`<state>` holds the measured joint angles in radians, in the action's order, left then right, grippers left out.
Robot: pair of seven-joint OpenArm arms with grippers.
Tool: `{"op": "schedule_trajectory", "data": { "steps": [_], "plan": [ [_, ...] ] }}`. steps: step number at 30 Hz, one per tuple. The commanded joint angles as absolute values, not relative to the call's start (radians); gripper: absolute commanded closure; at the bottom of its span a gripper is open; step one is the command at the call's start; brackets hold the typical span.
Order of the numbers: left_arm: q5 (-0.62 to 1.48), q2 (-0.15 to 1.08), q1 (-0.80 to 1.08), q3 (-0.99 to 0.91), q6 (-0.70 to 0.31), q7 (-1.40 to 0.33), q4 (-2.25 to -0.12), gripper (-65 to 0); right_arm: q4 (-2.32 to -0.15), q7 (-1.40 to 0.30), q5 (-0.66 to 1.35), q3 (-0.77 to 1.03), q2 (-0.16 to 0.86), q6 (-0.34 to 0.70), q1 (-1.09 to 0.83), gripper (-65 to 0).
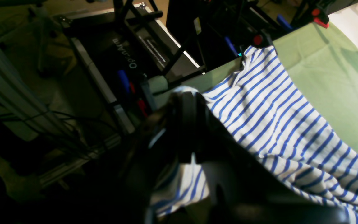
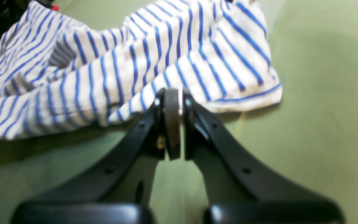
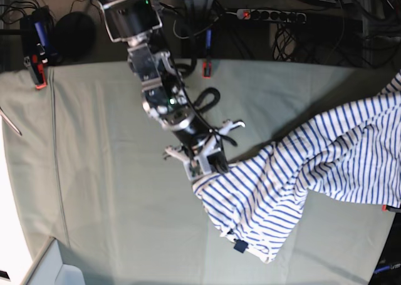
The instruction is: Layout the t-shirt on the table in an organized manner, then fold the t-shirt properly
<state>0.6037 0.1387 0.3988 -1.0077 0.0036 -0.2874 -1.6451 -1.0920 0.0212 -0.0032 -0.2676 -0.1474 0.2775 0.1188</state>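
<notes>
One table (image 3: 106, 191) fills the base view, a wide flat top under pale green cloth with faint creases and a long seam near one side. On it lies one shirt (image 3: 294, 166), soft white fabric with thin blue stripes, stretched in a rumpled band from the table's middle out past its edge on the base view's right. A small dark patch (image 3: 239, 246) sits at its lower hem.

Two arms work it. The right gripper (image 2: 176, 102) shows black curved fingers (image 2: 126, 149) closed just above the shirt's edge, a sliver of white cloth visible behind them through the gap. In the base view this gripper (image 3: 203, 166) meets the shirt's end near the table's middle.

The left gripper (image 1: 188, 102) is dark and glossy, its fingers pressed together around a bunched fold of the shirt (image 1: 269, 112), which drapes from it across the table's corner (image 1: 331, 77). That corner is held by a red clamp (image 1: 320, 17).

Beyond the far edge in the base view are two more clamps, one (image 3: 37, 62) at the corner and one (image 3: 206, 66) mid-edge, and a power strip (image 3: 269, 14) among black cables.
</notes>
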Motion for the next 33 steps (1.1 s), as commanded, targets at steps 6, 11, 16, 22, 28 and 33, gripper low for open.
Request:
{"op": "schedule_trajectory", "data": {
  "steps": [6,11,16,22,28,33],
  "plan": [
    [0.605,0.153,0.407,-1.021,0.001,-0.26,-1.662,0.0,-0.865,-0.05,0.005,-0.268,-0.157,0.286,0.343,-15.4],
    [0.607,0.153,0.424,-1.021,0.001,-0.26,-1.666,0.0,-0.67,-0.05,0.005,-0.266,-0.157,0.286,0.478,-39.8],
    [0.607,0.154,0.423,-1.021,0.001,-0.26,-1.666,0.0,-0.573,0.01,0.005,-0.176,-0.157,0.254,0.536,-52.4],
    [0.607,0.157,0.423,-1.02,0.001,-0.26,-1.666,0.0,-0.441,0.12,0.005,-0.068,-0.157,0.143,0.585,-53.6],
    [0.607,0.153,0.418,-1.017,0.001,-0.26,-1.666,0.0,-0.332,0.2,0.005,-0.068,-0.157,0.145,0.601,-53.6],
    [0.607,0.153,0.418,-1.015,0.001,-0.26,-1.664,0.0,-0.331,0.211,0.005,-0.068,-0.157,0.16,0.591,-53.5]
  ]
}}
